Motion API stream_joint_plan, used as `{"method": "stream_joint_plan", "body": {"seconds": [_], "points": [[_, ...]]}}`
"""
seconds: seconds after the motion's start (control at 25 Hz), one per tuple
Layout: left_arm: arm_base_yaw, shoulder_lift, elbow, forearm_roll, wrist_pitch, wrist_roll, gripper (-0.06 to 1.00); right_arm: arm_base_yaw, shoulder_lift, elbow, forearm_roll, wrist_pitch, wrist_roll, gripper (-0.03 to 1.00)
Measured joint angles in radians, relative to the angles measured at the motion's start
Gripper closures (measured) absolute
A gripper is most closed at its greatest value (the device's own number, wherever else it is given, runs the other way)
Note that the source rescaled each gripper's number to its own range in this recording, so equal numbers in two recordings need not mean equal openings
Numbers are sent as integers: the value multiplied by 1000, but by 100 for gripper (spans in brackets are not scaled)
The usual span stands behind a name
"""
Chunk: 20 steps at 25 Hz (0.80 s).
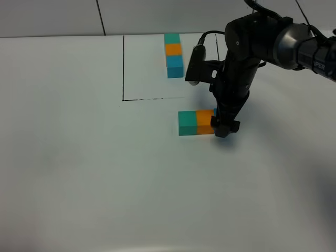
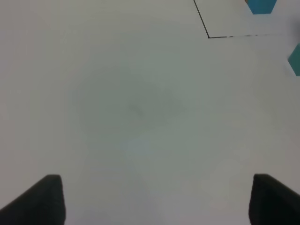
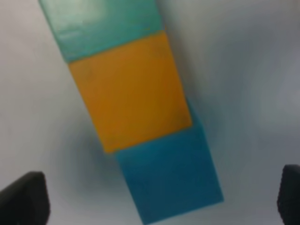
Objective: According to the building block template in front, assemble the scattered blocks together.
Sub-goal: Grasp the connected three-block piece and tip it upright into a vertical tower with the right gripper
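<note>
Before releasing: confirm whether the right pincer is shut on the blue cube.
No: the right pincer stands open, its fingertips clear of the blue cube.

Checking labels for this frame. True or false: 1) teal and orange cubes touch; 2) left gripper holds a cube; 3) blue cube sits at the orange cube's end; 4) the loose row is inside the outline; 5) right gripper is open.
1) Teal cube touches orange cube: true.
2) False: left gripper is open over bare table.
3) Blue cube abuts the orange end: true, slightly offset sideways.
4) False: the row lies outside the outline, which frames the template.
5) Right gripper open: true, straddling the blue cube.
</note>
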Motion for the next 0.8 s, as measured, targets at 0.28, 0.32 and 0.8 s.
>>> {"method": "stream_joint_plan", "body": {"seconds": [0.28, 0.32, 0.8], "points": [[0, 0, 0, 0, 0, 0, 18, 27, 11, -9, 9, -35, -40, -2], [0, 0, 0, 0, 0, 0, 18, 27, 17, -9, 13, -41, -42, -1], [0, 0, 0, 0, 0, -1, 18, 61, 76, -9, 31, -117, -45, 42]]}}
